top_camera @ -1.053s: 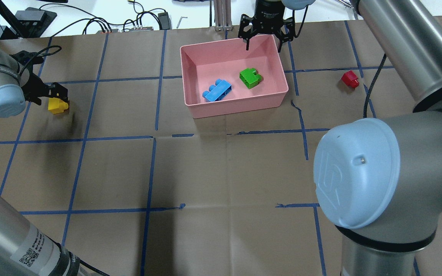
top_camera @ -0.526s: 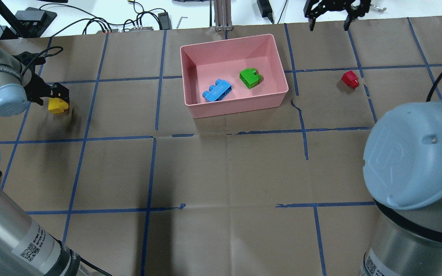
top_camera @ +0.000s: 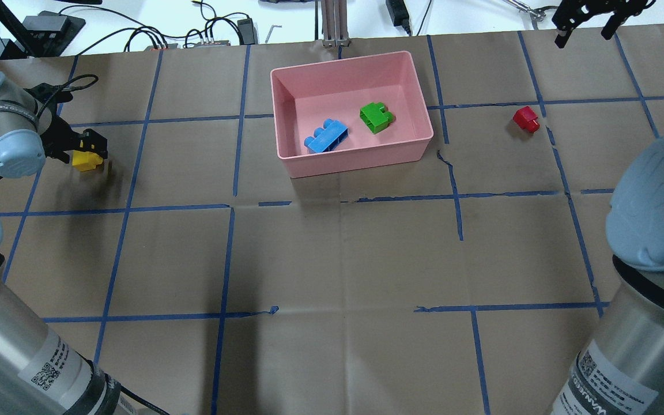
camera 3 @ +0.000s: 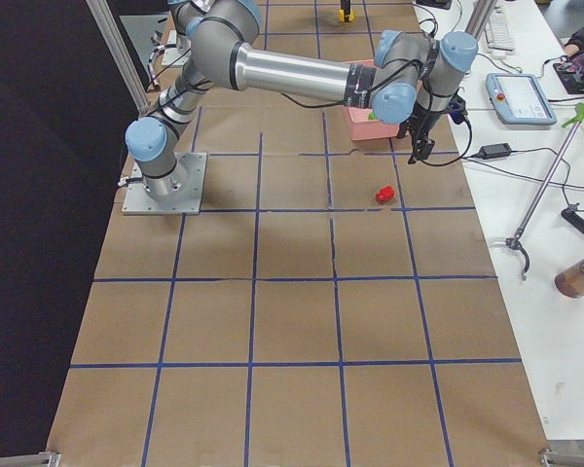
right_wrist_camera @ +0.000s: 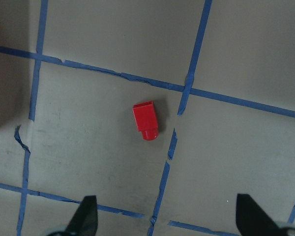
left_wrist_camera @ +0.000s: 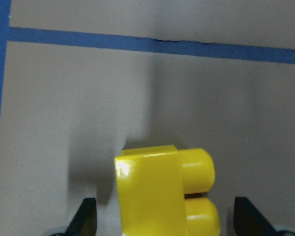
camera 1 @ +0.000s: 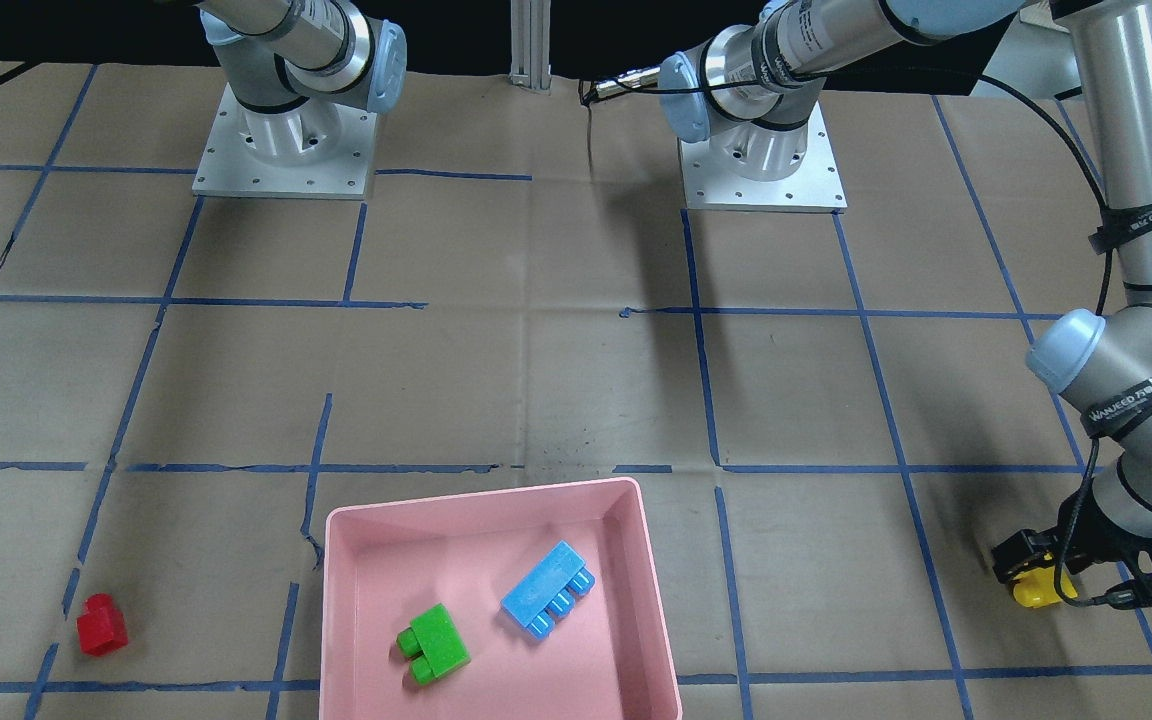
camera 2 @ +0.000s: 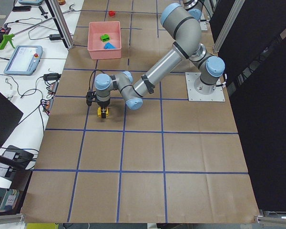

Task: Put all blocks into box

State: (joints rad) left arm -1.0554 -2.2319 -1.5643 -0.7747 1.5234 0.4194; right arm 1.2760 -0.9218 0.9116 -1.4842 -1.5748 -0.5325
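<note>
The pink box stands at the far middle of the table and also shows in the front view. A light-blue block and a green block lie inside it. The yellow block lies on the table at the far left. My left gripper is open and low around it; the left wrist view shows the yellow block between the spread fingers, with gaps on both sides. The red block lies on the table right of the box. My right gripper is open and empty, high beyond it; the red block lies below it.
An aluminium post stands just behind the box at the table's far edge, with cables and power adapters beside it. Both arm bases sit on the robot's side. Brown paper with blue tape lines covers the table.
My right gripper has swung from over the box's far rim to the right, ending beyond the red block. My left gripper has shifted slightly at the yellow block. The blocks have not moved.
</note>
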